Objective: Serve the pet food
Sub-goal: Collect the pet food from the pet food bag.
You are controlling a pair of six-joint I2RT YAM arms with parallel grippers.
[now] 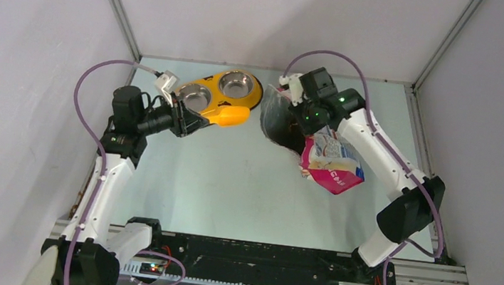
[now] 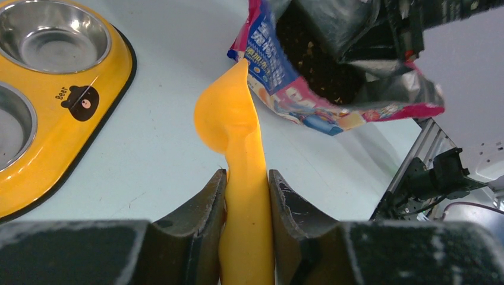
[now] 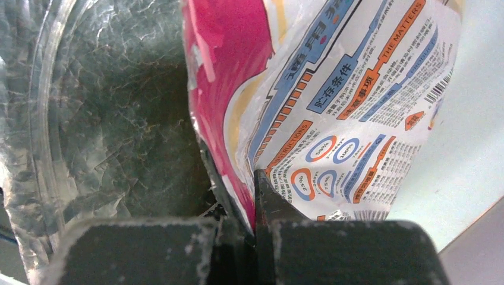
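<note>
The left gripper (image 2: 246, 181) was clamped on the scoop (image 2: 229, 116) handle, the scoop's tip at the lip of the pouch (image 2: 279, 80), with kibble (image 2: 315, 68) inside. The right gripper (image 3: 252, 190) pinched the pouch's rim, mouth facing the scoop, right of the feeder (image 1: 223, 89).

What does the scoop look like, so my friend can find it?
At the table's far left stands a yellow double feeder with two steel bowls. Beside it, the left gripper holds the orange plastic scoop: plain, spoon-shaped, without bowls or printing.
</note>
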